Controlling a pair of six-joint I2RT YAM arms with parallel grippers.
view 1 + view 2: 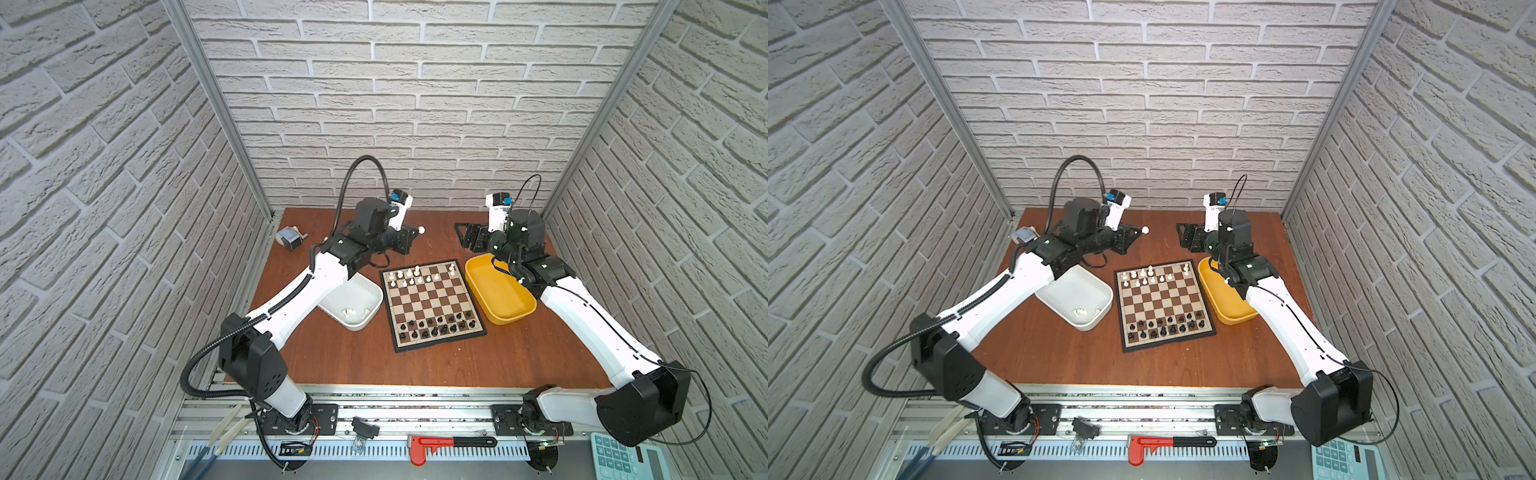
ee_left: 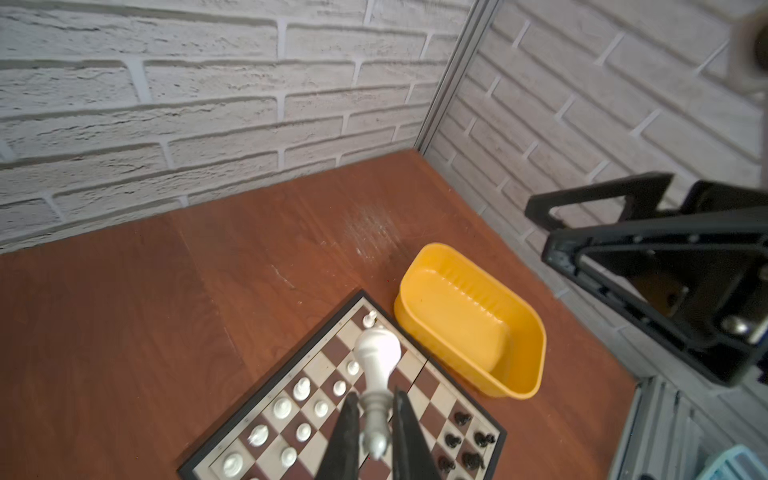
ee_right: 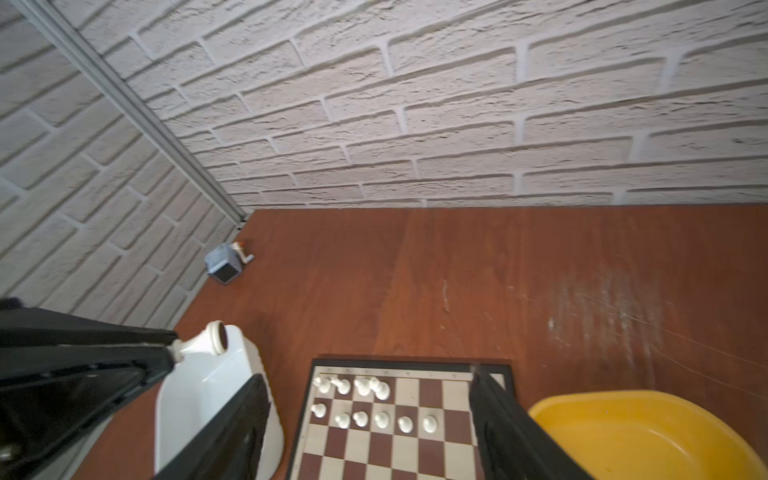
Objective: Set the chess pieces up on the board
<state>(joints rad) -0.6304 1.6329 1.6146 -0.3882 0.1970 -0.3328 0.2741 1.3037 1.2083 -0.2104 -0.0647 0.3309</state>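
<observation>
Left wrist: board (image 2: 438, 399) partly behind fingers (image 2: 343, 440)

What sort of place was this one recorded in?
Probably a lab robot cell, not a home: brick-pattern wall panels in an aluminium frame, two arms mounted on a slotted rail, a calculator nearby.

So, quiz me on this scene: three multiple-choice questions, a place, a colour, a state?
1. Where on the flat brown-and-cream chessboard do the small black plastic chessmen stand? A rows nearest the arms' bases; B rows nearest the wall; C middle rows.
2. What colour is the oblong plastic tub holding nothing? A white; B yellow; C blue.
3. The left gripper is: A open, empty; B shut on a white chessman; C shut on a black chessman.
Answers: 1A, black fills those rows; 2B, its floor is bare; 3B, a white stem sits pinched.
</observation>
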